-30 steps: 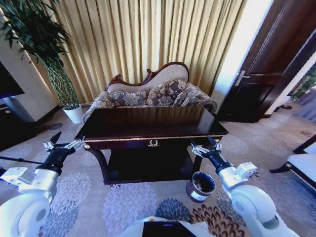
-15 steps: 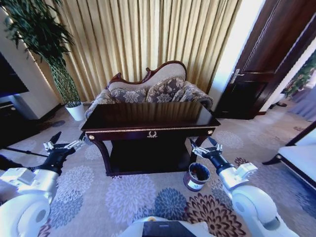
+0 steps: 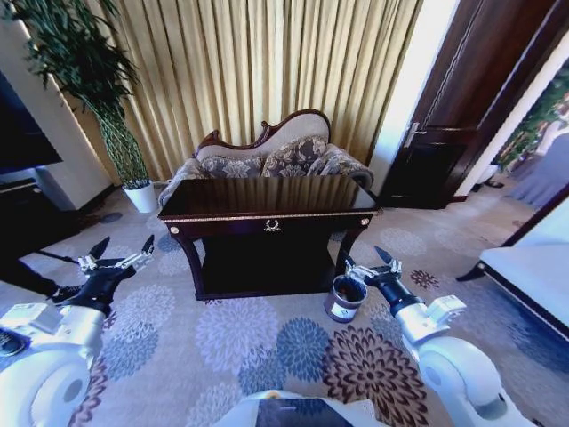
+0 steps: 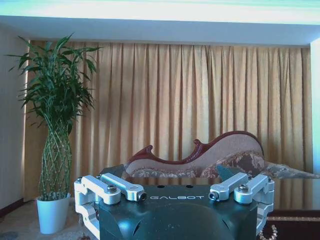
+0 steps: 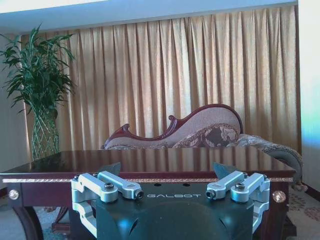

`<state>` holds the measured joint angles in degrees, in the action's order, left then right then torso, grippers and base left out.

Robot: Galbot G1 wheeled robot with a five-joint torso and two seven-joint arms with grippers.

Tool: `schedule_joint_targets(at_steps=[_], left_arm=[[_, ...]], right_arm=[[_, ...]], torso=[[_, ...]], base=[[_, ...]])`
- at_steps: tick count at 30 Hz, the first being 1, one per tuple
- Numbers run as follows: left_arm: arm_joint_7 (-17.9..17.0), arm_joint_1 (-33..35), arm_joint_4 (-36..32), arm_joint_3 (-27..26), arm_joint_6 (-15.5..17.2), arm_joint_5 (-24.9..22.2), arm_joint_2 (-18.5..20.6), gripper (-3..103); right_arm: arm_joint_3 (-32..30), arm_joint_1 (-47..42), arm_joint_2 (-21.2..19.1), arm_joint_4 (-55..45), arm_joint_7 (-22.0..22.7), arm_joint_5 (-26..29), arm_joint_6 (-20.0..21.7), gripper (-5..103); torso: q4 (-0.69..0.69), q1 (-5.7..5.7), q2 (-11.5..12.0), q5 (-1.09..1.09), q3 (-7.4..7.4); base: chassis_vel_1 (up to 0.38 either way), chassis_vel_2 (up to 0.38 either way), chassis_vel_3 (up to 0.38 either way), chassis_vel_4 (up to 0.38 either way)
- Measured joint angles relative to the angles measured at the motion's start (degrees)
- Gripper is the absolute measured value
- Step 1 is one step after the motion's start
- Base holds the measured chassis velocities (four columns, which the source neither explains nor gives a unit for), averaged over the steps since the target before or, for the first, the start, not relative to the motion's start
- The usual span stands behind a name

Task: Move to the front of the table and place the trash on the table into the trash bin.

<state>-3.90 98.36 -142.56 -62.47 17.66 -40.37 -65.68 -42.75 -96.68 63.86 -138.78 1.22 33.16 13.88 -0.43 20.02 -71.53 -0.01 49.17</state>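
Note:
The dark glossy table [image 3: 267, 212] with gold trim stands ahead of me at the centre of the head view, a few steps off. The right wrist view shows its top [image 5: 150, 161] below the camera. The trash is out of view. The small round trash bin [image 3: 344, 299] sits on the carpet by the table's front right leg. My right gripper [image 3: 366, 261] hangs open just right of the bin, holding nothing. My left gripper [image 3: 124, 245] is open and empty too, out to the left of the table. Both wrist views show the spread fingers [image 4: 123, 187] [image 5: 120, 186].
A carved sofa [image 3: 267, 160] stands behind the table against gold curtains. A tall plant in a white pot [image 3: 140, 196] is at the back left, a dark cabinet [image 3: 22, 213] at the left, a dark door [image 3: 453, 133] at the right, and a white seat [image 3: 533, 276] at the right edge.
The whole head view has shifted as the camera moved: the table and bin now sit higher and look smaller. Both arms hold the same open pose.

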Motion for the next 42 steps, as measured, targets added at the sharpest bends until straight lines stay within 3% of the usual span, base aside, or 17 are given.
schedule_joint_targets(at_steps=[29, 42], left_arm=[[0.0, -0.08, 0.15, 0.25, -0.07, 0.06, -0.18, 100], [-0.01, -0.18, 0.6, 0.98, -1.14, 0.28, -0.49, 100]], right_arm=[[0.09, -0.12, 0.31, 0.41, -0.09, -0.38, -0.03, 100], [0.44, 0.57, 0.67, 3.02, -0.11, -1.46, -2.6, 100]], torso=[[0.02, 0.01, 0.0, -0.03, 0.0], [0.0, 0.01, 0.01, -0.02, 0.02]], base=[[0.213, -0.213, -0.213, 0.218], [0.112, -0.115, -0.13, 0.101]])
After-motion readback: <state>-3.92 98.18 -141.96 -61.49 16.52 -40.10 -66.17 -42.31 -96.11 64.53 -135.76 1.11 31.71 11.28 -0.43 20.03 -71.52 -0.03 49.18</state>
